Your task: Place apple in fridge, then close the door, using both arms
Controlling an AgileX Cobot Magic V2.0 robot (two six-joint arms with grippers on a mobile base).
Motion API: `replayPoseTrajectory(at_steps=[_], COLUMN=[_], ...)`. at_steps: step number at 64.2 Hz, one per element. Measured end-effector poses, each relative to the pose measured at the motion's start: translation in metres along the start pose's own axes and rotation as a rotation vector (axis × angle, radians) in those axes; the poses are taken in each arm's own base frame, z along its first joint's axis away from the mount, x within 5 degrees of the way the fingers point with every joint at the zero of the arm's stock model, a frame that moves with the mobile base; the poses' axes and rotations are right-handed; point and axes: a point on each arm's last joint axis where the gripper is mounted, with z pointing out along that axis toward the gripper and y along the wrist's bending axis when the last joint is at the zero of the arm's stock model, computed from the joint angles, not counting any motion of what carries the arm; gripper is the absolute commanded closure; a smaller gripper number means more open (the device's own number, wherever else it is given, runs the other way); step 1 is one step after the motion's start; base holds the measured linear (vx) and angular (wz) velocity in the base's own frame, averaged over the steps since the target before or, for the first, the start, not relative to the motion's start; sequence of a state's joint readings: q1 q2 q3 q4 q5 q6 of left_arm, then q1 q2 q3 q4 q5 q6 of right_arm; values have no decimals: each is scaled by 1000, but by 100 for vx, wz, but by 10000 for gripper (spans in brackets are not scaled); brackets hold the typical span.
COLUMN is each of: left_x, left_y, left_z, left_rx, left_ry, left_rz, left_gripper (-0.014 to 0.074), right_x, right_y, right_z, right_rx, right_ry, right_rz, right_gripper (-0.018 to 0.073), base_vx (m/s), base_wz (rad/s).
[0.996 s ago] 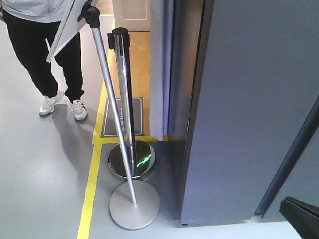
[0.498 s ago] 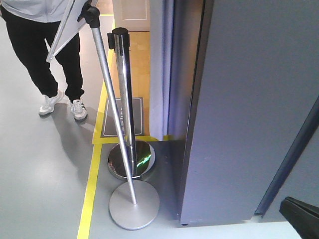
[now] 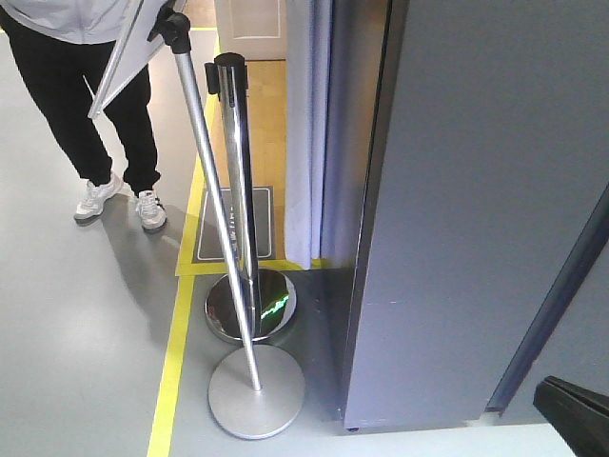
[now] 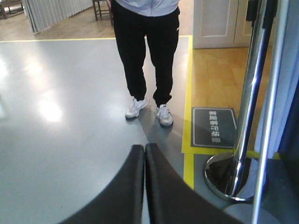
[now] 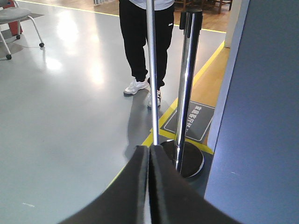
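person (image 3: 95, 105): stands far left of the fridge, black trousers, white shoes, on the grey floor; a flat white board is fixed to the leaning pole's top.
floor line (image 3: 171, 371): yellow tape, left of the fridge, running toward the camera past both pole bases.
leaning pole (image 3: 214, 209): silver, tilted, its flat round base just left of the fridge's near corner.
upright pole (image 3: 238, 181): chrome with a black cap, behind the leaning one, its shiny base close to the fridge's left side.
floor sign (image 3: 233, 224): dark mat with pale lettering, behind the poles, left of the fridge.
fridge (image 3: 476, 209): dark grey slab filling the right half of the front view; no white inside shows.
door: cannot tell it apart from the fridge body here; nothing shows a gap, so it looks shut or nearly so.
apple: not in any view; neither hand carries it, so most likely it is already inside.
left hand (image 4: 144, 154): fingers pressed together, empty, aimed at the floor left of the fridge.
right hand (image 5: 149, 156): fingers pressed together, empty, with the fridge's grey face along its right.
step: my reading is the tail of closing the door.
next move: confirm the door is seated; if not, a flat push with the right hand, keeping clear of the poles.
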State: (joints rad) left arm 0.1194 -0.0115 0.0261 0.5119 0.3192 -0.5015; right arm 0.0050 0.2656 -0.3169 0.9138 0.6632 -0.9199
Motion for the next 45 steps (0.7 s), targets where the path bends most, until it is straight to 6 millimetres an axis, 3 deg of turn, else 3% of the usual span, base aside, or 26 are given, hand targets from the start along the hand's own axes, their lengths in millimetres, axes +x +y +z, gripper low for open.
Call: replayPoseTrajectory(at_steps=[23,45], left_x=[-7,-5], left_y=[-9,-11], left_z=[-1,-1], left_rx=[101,121], left_ry=[-66,-53], left_rz=[-199,-81], left_gripper=[602,602], right_x=[0,0], right_y=[0,0], right_z=[0,0], right_rx=[-1,-1], right_ry=[1,1], right_rz=[0,0], right_gripper=[561,561], base_vx=[0,0], base_wz=[0,0])
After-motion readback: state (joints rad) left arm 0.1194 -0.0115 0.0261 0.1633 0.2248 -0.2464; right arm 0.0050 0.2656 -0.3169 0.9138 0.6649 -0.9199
